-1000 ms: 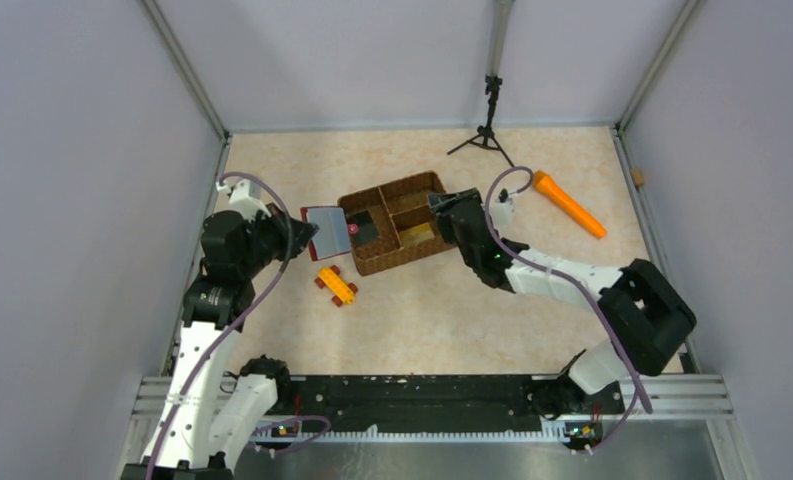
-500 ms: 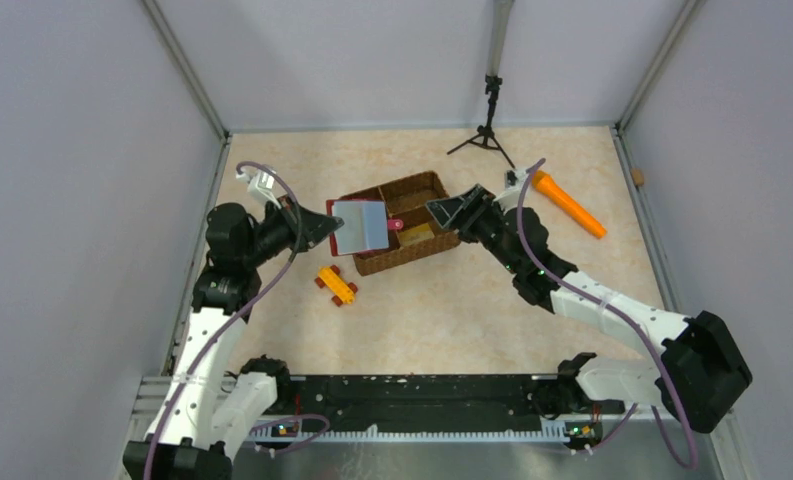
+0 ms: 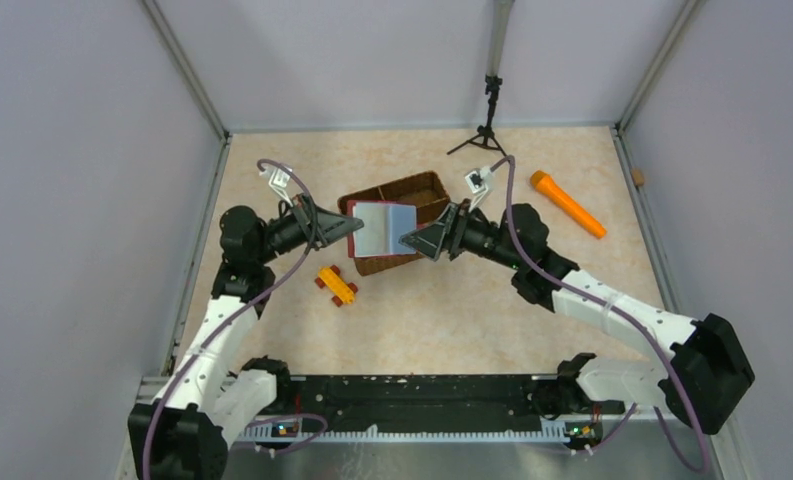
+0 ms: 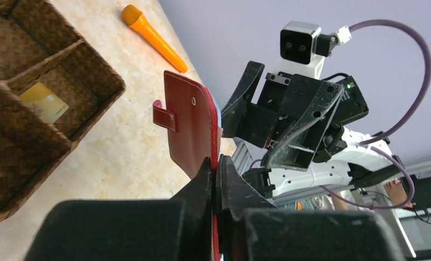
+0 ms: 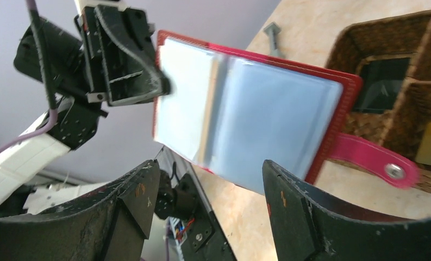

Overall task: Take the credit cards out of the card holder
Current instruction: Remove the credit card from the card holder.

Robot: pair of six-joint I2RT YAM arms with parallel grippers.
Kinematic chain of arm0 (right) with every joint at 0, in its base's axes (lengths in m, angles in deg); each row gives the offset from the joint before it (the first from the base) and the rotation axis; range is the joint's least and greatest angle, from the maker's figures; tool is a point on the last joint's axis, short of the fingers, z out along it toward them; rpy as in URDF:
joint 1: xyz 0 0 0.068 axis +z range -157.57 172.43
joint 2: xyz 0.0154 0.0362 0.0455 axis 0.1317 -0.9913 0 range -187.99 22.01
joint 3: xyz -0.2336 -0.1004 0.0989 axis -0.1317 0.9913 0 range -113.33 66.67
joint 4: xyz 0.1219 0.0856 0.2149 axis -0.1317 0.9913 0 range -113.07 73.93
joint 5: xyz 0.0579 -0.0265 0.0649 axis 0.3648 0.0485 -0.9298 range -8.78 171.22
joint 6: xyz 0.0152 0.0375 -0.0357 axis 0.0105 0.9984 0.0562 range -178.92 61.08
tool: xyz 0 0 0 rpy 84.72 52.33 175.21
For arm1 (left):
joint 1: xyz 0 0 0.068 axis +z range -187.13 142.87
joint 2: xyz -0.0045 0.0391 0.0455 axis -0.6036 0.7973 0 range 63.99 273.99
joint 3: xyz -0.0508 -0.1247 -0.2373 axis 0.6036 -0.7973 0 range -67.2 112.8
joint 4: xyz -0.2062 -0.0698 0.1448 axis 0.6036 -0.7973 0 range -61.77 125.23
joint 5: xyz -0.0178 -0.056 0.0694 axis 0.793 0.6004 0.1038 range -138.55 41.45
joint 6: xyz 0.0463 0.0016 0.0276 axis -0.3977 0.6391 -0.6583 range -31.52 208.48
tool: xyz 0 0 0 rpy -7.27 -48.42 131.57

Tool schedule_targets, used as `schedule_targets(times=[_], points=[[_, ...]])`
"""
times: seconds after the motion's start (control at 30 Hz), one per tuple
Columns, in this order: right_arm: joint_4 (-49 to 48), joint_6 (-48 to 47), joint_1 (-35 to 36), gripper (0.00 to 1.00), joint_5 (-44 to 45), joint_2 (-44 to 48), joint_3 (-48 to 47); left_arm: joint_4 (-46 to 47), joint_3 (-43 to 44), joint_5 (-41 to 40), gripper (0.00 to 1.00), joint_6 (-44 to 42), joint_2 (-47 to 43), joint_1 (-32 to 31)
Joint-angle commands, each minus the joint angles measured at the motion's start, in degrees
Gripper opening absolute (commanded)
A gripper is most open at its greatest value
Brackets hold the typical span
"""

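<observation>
Card holder [image 4: 191, 125] edge btwn tight L fingers [image 4: 198, 189], near spread R fingers [image 5: 127, 202].

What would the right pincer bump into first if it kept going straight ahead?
Most likely the open red card holder, held up by the left pincer straight in front of it. Its pale blue pockets face the open jaws of the right pincer; how near is hard to judge.

Pale lilac walls [image 3: 72, 200] enclose a beige marbled tabletop [image 3: 472, 320] with aluminium corner posts [image 3: 187, 72].
</observation>
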Motion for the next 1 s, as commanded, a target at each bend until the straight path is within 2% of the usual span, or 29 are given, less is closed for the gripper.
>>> schedule_targets(times=[0.0,0.17,0.27,0.4,0.6,0.83,0.97], points=[[2.0,-4.7,3.0,0.69,-1.5,-1.4,-6.1,7.7,0.5,0.6,0.00,0.5,0.3,-2.2],[8.2,-7.6,5.0,0.66,1.5,-4.5,-11.2,7.2,0.9,-1.2,0.00,-1.3,1.2,-4.4],[12.3,-10.2,6.7,0.73,4.2,-6.4,-14.5,7.1,1.0,-2.2,0.00,-2.2,1.6,-5.4],[16.4,-12.6,8.6,0.73,7.1,-9.3,-18.0,7.3,1.3,-2.9,0.00,-2.5,2.2,-6.3],[17.7,-14.1,10.3,0.66,9.4,-10.6,-19.5,9.8,0.9,-3.7,0.00,-0.5,2.9,-6.4],[18.1,-14.6,11.4,0.61,10.2,-12.4,-20.8,18.1,-2.0,-3.9,0.00,5.7,3.2,-6.5],[18.3,-14.7,11.5,0.49,10.5,-12.7,-21.2,20.3,-2.8,-3.8,0.00,7.2,3.0,-6.5]])
